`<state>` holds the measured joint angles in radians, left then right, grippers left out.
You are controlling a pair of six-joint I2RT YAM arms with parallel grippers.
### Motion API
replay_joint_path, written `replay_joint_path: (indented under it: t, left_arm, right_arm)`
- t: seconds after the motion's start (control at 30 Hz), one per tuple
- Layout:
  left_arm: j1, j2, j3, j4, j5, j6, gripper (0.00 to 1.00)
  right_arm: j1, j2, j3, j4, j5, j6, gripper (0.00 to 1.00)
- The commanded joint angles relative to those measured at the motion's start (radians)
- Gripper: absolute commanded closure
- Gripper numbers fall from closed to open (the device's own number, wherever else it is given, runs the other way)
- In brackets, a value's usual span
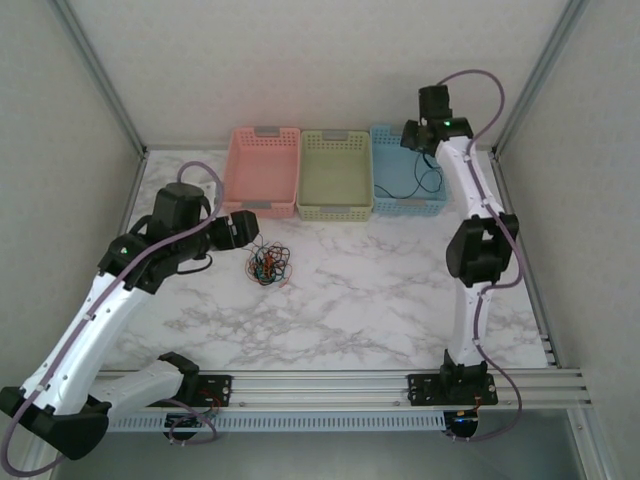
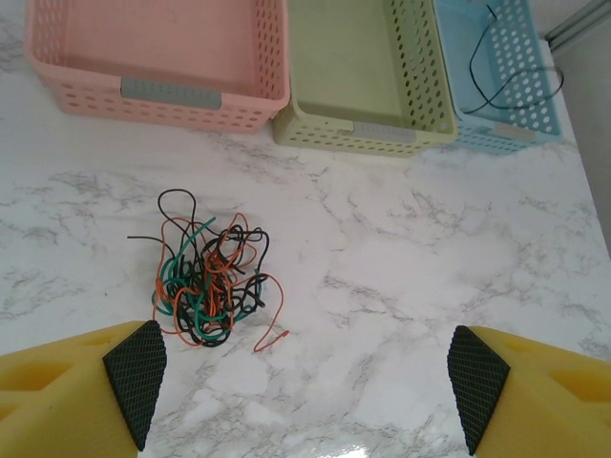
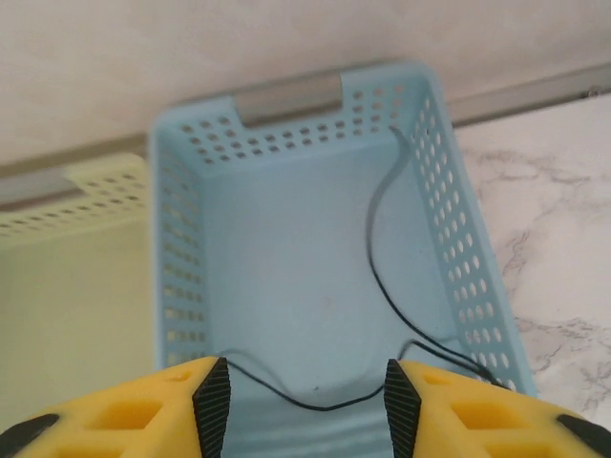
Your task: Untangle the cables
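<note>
One black cable (image 3: 370, 243) lies in the blue basket (image 3: 177, 286) below your right tool (image 3: 307, 401), parted, empty. Your left tool (image 2: 305, 382) gapes empty, tangle (image 2: 205, 281) left of centre in its view.

The left arm (image 1: 95, 315) slants up and inward from its base, elbow bent and wrist turned toward the middle. The left gripper (image 2: 305, 382) points downward with its jaws spread wide (black pads (image 2: 136, 377) facing each other) and nothing between them. The right arm (image 1: 470, 185) stretches far forward, almost straight past its elbow. The right gripper (image 3: 305, 401) points down, jaws partly apart, clamping nothing.
</note>
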<state>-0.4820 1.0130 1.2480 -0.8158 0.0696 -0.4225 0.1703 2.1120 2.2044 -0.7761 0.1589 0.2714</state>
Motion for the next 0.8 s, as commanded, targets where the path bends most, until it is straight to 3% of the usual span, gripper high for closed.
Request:
replay_joint_path:
  t: [0.0, 0.13, 0.27, 0.4, 0.63, 0.77]
  left_arm:
    - [0.009, -0.044, -0.017, 0.004, 0.006, -0.012, 0.20]
    - [0.010, -0.065, -0.025, -0.003, -0.001, -0.007, 0.20]
    - [0.011, -0.086, -0.036, -0.007, -0.010, -0.002, 0.20]
    - [0.015, -0.093, -0.103, 0.035, -0.001, -0.022, 0.19]
    - [0.043, -0.032, -0.269, 0.145, 0.018, -0.097, 0.17]
    - [0.063, 0.051, -0.347, 0.236, 0.048, -0.127, 0.16]
  right_arm:
    - [-0.009, -0.140, -0.087, 0.007, -0.033, -0.028, 0.49]
    - [-0.037, -0.227, -0.194, 0.035, -0.004, -0.016, 0.44]
    - [-0.052, -0.259, -0.261, 0.033, -0.004, -0.004, 0.48]
    - [-0.045, -0.373, -0.430, 0.090, -0.108, 0.076, 0.51]
    - [0.099, -0.693, -0.896, 0.222, -0.239, 0.165, 0.51]
    - [0.215, -0.830, -1.072, 0.229, -0.261, 0.190, 0.52]
